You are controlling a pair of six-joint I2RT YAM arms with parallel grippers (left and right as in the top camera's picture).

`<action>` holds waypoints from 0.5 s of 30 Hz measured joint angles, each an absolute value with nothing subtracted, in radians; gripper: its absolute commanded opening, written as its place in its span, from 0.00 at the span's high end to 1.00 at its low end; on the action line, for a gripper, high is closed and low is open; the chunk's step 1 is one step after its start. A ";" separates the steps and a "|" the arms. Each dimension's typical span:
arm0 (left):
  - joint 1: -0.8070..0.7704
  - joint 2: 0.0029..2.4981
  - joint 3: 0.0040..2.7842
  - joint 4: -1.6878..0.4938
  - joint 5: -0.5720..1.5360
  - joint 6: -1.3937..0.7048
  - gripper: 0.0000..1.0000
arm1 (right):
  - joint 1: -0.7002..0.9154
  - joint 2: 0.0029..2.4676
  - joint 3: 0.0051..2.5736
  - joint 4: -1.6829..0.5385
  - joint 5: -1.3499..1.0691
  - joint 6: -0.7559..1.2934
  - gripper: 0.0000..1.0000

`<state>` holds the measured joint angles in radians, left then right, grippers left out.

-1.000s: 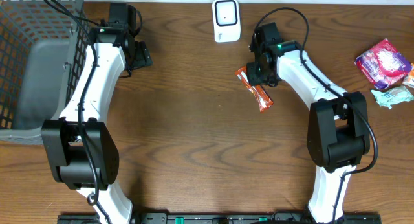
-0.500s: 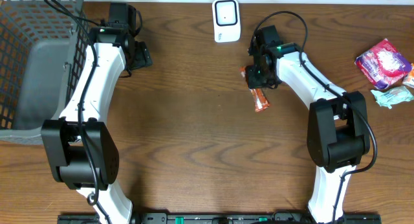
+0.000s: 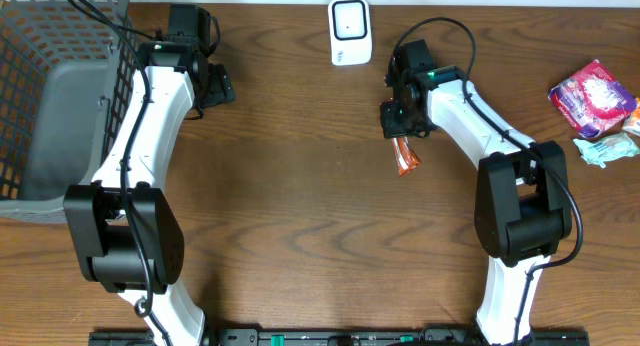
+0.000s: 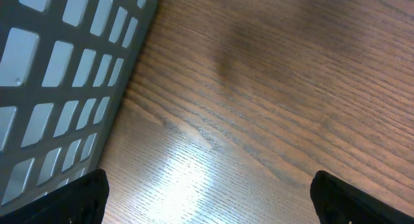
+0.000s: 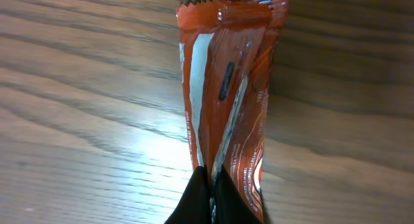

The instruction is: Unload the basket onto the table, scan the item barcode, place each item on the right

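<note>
An orange snack bar wrapper (image 3: 404, 157) (image 5: 229, 88) is the item, lying right of the table's middle. My right gripper (image 3: 398, 126) (image 5: 211, 185) is shut on its middle, pinching a fold of the wrapper between the two black fingertips. A white barcode scanner (image 3: 349, 31) stands at the table's back edge, left of and beyond the right gripper. My left gripper (image 3: 213, 86) (image 4: 207, 198) is open over bare wood beside the basket, holding nothing. No barcode on the wrapper can be made out.
A grey mesh basket (image 3: 45, 96) (image 4: 58, 75) fills the far left. At the right edge lie a purple snack packet (image 3: 592, 96) and a pale teal wrapper (image 3: 605, 148). Bare wood lies between the two arms.
The right gripper's jaws closed on the orange wrapper's middle. The wrapper swung from a slant to nearly straight and shifted slightly toward the gripper. The left arm stayed still.
</note>
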<state>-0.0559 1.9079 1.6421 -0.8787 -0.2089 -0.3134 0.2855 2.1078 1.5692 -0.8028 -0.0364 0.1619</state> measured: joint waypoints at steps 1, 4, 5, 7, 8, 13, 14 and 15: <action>-0.056 1.908 1.642 -0.879 -0.209 -0.313 0.01 | 0.288 2.108 1.570 -0.807 -0.015 0.169 0.99; -0.056 1.908 1.642 -0.879 -0.209 -0.313 0.01 | 0.294 2.108 1.570 -0.819 0.057 0.183 0.99; -0.056 1.908 1.642 -0.879 -0.209 -0.313 0.01 | 0.297 2.108 1.570 -0.821 0.080 0.186 0.99; -0.056 1.908 1.642 -0.879 -0.209 -0.313 0.01 | 0.309 2.108 1.570 -0.823 0.131 0.200 0.99; -0.056 1.908 1.642 -0.879 -0.209 -0.313 0.01 | 0.316 2.108 1.570 -0.822 0.157 0.208 0.99; -0.056 1.908 1.642 -0.879 -0.209 -0.313 0.01 | 0.361 2.108 1.570 -0.822 0.302 0.254 0.99; -0.056 1.908 1.642 -0.879 -0.209 -0.313 0.01 | 0.370 2.108 1.570 -0.821 0.324 0.261 0.99; -0.056 1.908 1.642 -0.879 -0.209 -0.313 0.01 | 0.380 2.108 1.570 -0.819 0.348 0.270 0.99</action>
